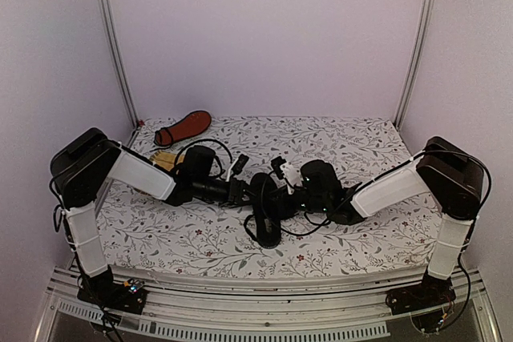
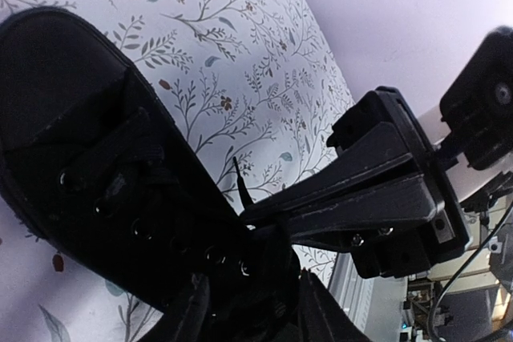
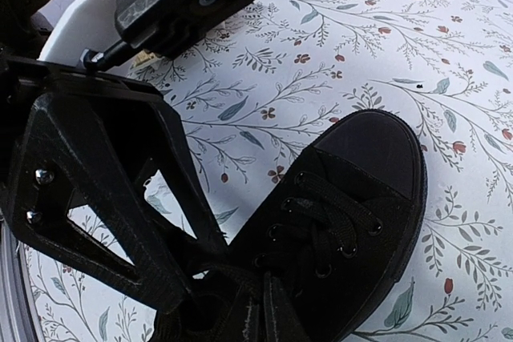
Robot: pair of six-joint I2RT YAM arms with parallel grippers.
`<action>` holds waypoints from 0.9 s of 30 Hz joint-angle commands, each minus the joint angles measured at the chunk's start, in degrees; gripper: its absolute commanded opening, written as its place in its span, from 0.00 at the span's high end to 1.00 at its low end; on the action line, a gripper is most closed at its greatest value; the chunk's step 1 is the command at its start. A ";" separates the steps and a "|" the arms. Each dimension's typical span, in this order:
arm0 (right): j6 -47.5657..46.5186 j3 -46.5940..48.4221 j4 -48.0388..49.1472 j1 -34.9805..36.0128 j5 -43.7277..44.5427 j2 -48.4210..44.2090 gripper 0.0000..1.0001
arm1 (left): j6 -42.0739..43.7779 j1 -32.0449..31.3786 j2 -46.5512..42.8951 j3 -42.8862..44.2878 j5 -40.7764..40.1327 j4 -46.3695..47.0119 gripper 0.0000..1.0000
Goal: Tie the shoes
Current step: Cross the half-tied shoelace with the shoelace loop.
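Note:
One black shoe [image 1: 265, 212] lies in the middle of the table, toe toward the back edge; its laced eyelets show in the left wrist view [image 2: 120, 198] and the right wrist view [image 3: 353, 214]. Both grippers meet over its upper end. My left gripper [image 1: 245, 189] [image 2: 256, 270] has its fingers converging on a dark lace by the top eyelets. My right gripper [image 1: 282, 195] [image 3: 263, 298] is pinched shut on a lace; a lace end [image 2: 238, 182] sticks up beside its tips. The second shoe [image 1: 184, 127] lies at the back left, its reddish-orange sole up.
A yellow woven mat [image 1: 163, 159] lies behind the left arm, mostly hidden by it. The floral tablecloth [image 1: 361, 150] covers the table, with walls on three sides. Black cable loops hang by both wrists.

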 commanded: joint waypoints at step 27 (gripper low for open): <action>4.24 -5.03 -1.13 -1.19 -3.48 -9.10 0.47 | 7.90 -7.61 -6.37 2.68 -23.52 -14.25 1.00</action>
